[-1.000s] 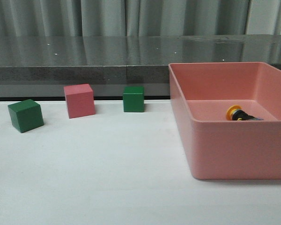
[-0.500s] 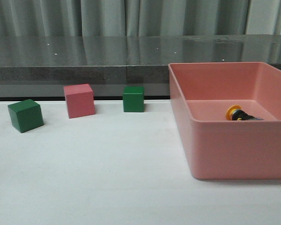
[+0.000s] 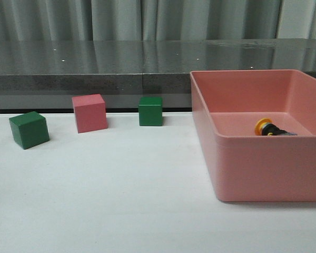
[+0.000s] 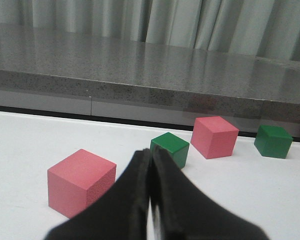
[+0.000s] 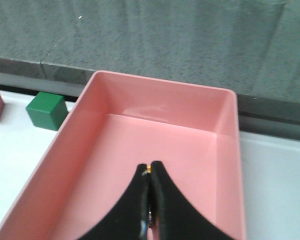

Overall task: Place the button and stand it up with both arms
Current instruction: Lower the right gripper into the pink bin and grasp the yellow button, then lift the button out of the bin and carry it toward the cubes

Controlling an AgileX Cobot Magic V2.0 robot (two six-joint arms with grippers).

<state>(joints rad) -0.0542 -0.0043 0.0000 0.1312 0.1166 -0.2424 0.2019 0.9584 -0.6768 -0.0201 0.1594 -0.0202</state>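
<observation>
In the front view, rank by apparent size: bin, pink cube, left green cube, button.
1. Bin, by far the largest.
2. Pink cube and left green cube: they look about alike, and the green one sits nearer the camera, so no ranking.
3. Button, smallest, partly hidden by the bin wall.

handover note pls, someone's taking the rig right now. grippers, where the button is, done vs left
Left gripper: shut, empty, over the table near the cubes.
Right gripper: shut, holds nothing, above the pink bin.
Button: lying on its side on the bin floor, yellow cap facing left in the front view, untouched.
Done: nothing yet.
Left: open the right gripper, pick the button out of the bin, then place it on the table and stand it upright using both arms.
</observation>
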